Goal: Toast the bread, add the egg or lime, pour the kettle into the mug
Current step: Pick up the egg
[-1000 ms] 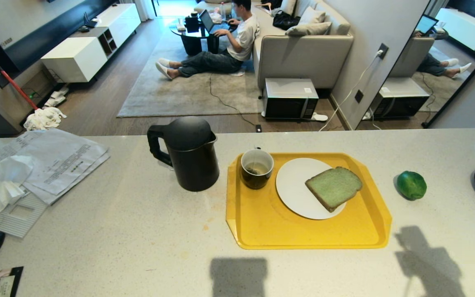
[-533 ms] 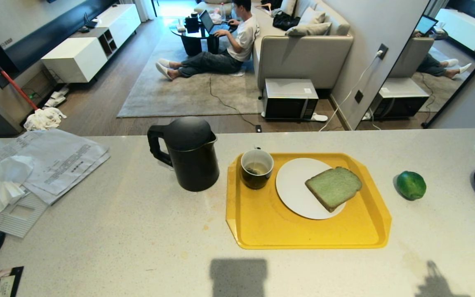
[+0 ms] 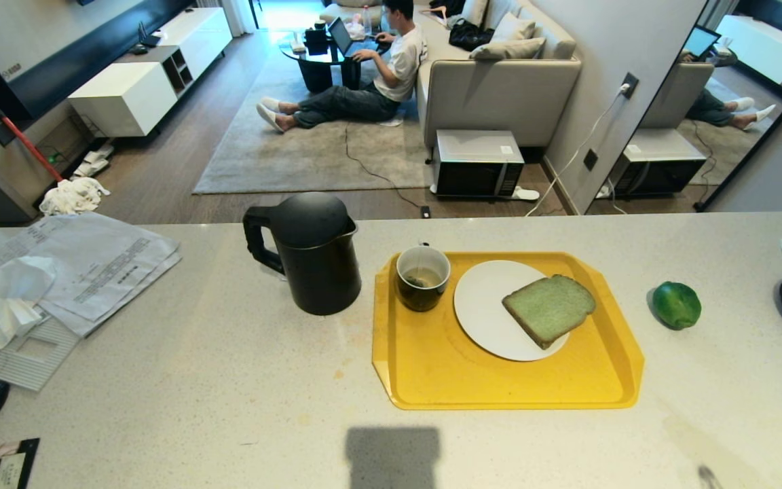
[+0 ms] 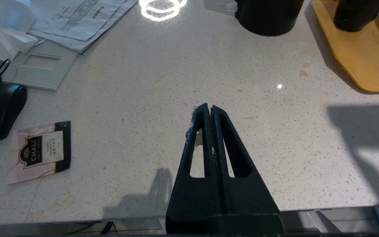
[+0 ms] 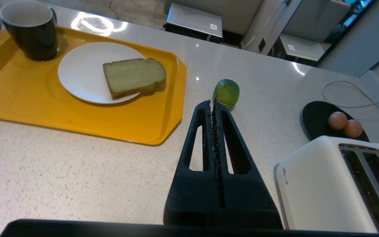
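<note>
Though near shut fingers [image 5: 213, 104], lime [image 5: 226, 92] apart

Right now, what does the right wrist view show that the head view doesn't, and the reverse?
Only the right wrist view: the shut right gripper, most of a white toaster and of a black dish with two brown eggs.

Only the head view: the whole black kettle, papers, a person on the rug.

Both: yellow tray, mug, bread on the white plate, lime.

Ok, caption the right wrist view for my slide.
Shut right pincer above the counter, facing lime, bread on plate, toaster beside.
</note>
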Controlling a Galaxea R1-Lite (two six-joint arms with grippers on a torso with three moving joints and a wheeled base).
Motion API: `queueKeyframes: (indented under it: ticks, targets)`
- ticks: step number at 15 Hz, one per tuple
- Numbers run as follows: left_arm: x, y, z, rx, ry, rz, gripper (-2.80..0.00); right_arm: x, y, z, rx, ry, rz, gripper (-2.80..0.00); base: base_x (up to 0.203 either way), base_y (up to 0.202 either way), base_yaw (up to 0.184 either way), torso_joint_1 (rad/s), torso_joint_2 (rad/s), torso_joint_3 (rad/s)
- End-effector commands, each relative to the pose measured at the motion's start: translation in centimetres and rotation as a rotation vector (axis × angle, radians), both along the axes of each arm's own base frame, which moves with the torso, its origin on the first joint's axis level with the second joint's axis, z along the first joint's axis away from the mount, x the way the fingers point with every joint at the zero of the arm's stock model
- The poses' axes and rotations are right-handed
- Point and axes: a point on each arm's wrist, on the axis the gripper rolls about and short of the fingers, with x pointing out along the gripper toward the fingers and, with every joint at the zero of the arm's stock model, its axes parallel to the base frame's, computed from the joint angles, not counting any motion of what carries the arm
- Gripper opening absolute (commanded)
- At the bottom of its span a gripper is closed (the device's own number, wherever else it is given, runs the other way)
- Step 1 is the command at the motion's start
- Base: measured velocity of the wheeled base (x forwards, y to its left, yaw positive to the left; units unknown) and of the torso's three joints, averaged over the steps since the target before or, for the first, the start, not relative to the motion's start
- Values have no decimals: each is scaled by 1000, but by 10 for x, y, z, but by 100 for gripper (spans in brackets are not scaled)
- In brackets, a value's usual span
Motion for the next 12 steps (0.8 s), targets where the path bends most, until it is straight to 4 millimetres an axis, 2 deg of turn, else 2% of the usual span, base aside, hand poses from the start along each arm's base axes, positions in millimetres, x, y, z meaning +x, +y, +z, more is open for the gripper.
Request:
queueKeyframes:
  ticks: [1,8,12]
  targets:
    - [0,0,0,0,2,0,-280,-11,0,-20,-17,-56,24,-280,0,0,0,0,0,0]
    - [0,0,0,0,2,0,-280,-8,1,-29,-23,-34,36,-280,0,0,0,0,0,0]
    - [0,0,0,0,2,0,-280,-1,1,-48,-2,37,60,-280,0,0,0,0,0,0]
